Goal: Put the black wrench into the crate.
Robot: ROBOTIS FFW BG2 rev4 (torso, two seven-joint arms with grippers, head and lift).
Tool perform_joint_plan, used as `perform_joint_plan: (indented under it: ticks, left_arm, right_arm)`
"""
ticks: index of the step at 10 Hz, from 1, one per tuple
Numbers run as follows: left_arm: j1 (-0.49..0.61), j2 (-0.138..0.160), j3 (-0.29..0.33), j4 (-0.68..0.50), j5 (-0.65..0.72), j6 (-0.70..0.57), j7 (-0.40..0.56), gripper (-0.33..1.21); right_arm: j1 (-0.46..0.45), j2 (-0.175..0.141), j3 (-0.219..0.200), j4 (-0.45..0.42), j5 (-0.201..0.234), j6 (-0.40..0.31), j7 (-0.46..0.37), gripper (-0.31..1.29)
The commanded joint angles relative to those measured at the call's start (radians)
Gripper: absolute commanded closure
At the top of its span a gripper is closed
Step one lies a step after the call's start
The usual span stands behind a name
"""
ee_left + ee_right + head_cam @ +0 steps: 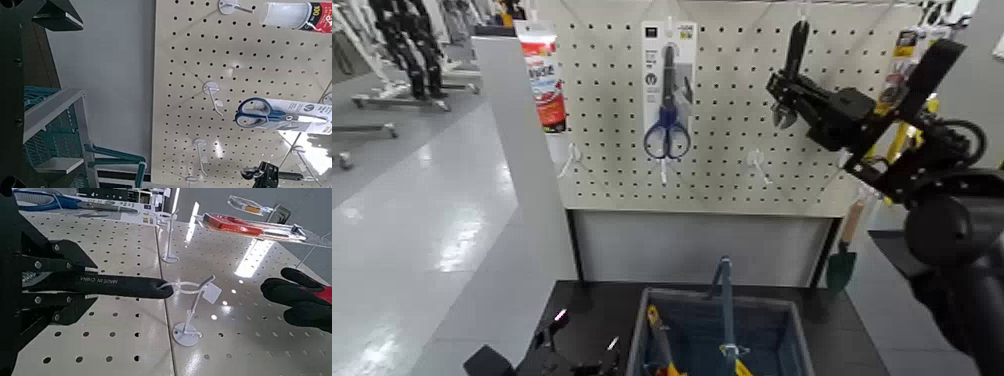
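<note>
Clear of crate rim (720, 297), tool (781, 95) gripping wrench (129, 286)

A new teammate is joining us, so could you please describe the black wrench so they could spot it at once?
On the pale pegboard, look right of the blue-handled scissors. There the black wrench hangs upright, its grey head down in the right gripper. Unlike the scissors, it has one slim, all-black handle, marked "MADE IN CHINA".

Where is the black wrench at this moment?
The black wrench is at the pegboard's upper right in the head view, right of the scissors pack, gripped by the right gripper.
</note>
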Motion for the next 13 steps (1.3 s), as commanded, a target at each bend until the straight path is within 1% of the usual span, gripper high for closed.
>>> perform_joint_plan:
  ticks: [1, 4, 6, 8, 10, 11, 13]
  left_arm:
    - [0.000, 0.000, -0.001, -0.002, 0.000, 0.000, 0.000, 0.10]
    - [0.000, 0.000, -0.001, -0.003, -0.002, 0.000, 0.000, 0.10]
    - [0.002, 0.000, 0.001, -0.005, -0.002, 0.000, 0.000, 0.10]
    - [0.002, 0.002, -0.001, -0.005, -0.002, 0.000, 0.000, 0.10]
    - [0.002, 0.002, -0.001, -0.005, -0.002, 0.000, -0.002, 0.10]
    - [0.002, 0.003, -0.002, -0.006, -0.002, 0.000, -0.002, 0.10]
    - [0.003, 0.006, -0.002, -0.008, -0.002, 0.000, -0.002, 0.10]
  right_arm:
    - [-0.005, -0.002, -0.001, 0.002, 0.000, 0.004, 0.000, 1.10]
    - [-0.008, -0.003, 0.001, 0.001, 0.000, 0.003, 0.003, 1.10]
    - [-0.004, -0.003, -0.004, -0.027, 0.000, -0.005, 0.005, 1.10]
    - [0.019, 0.000, -0.014, -0.120, -0.006, -0.002, 0.002, 1.10]
    - [0.062, 0.006, -0.025, -0.229, -0.006, 0.018, -0.008, 1.10]
    - [0.091, 0.017, -0.034, -0.272, -0.008, 0.030, -0.014, 1.10]
    - [0.180, 0.038, -0.047, -0.320, -0.011, 0.059, -0.031, 1.10]
